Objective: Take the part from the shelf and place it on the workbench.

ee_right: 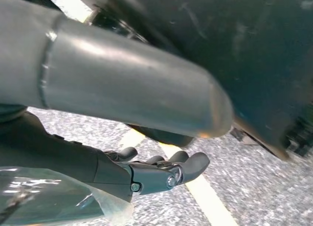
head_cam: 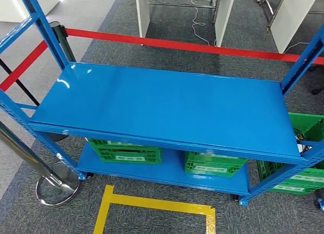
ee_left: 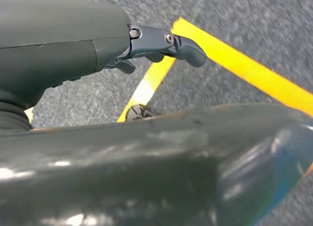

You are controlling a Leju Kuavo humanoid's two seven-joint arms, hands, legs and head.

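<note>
Grey carpet [head_cam: 114, 36] — bare blue shelf [head_cam: 164, 105], red barrier tape [head_cam: 191, 45]

The left hand [ee_left: 162, 45] hangs low over the floor, its fingers [ee_left: 186, 49] stretched out straight and close together, pointing toward 3 o'clock in the left wrist view. Nothing lies in it. The right hand [ee_right: 162, 169] hangs in the same manner, fingers [ee_right: 193, 163] extended toward 3 o'clock in the right wrist view, a little apart and slightly curved at the tips, and it holds nothing. Both wrist views are blurred.
</note>
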